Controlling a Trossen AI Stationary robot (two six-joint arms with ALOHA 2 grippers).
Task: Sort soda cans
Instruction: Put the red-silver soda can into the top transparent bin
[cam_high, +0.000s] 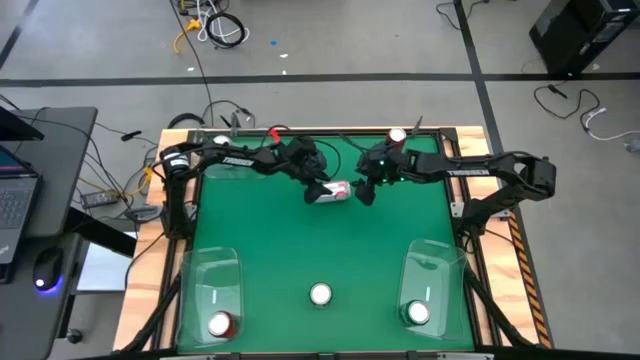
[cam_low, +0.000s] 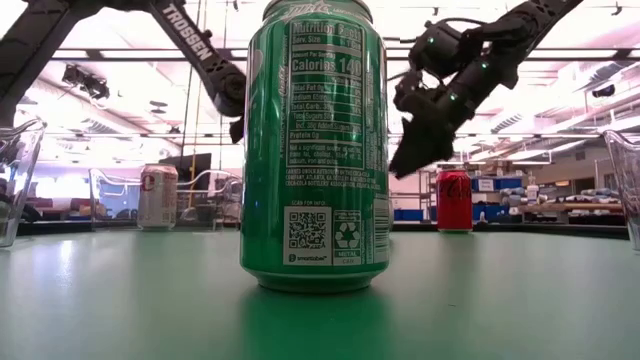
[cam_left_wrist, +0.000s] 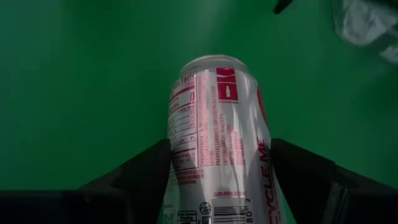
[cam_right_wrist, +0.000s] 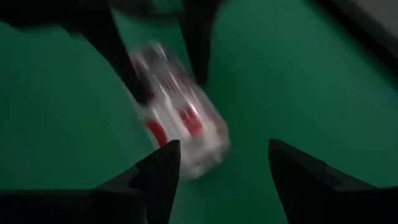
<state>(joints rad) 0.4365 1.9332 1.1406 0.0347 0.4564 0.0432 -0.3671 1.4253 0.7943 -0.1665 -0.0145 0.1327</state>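
A silver soda can with red print (cam_high: 337, 191) lies on its side at the table's far middle, between the fingers of my left gripper (cam_high: 322, 189), which is shut on it. My right gripper (cam_high: 365, 192) stands open just right of the can, with nothing between its fingers (cam_right_wrist: 158, 174). A green can (cam_low: 315, 150) stands upright at the near middle. A red can (cam_low: 454, 200) stands at the far right and a silver can (cam_low: 157, 197) at the far left. The low view hides the held can behind the green one. My left gripper pinches the silver can by its two opposite side walls (cam_left_wrist: 180, 168) between its two fingers (cam_left_wrist: 146, 180). The fingers come slanting down from the table's left and lie along the can. The can lies roughly level, its free end (cam_left_wrist: 214, 61) pointing toward the right gripper. Whether it rests on the table I cannot tell.
A clear bin (cam_high: 212, 275) at the near left holds a red can (cam_high: 219, 323). A clear bin (cam_high: 432, 262) at the near right holds a can (cam_high: 418, 313). Another clear bin (cam_high: 212, 150) stands at the far left. Bare green mat lies between the near bins and the arms.
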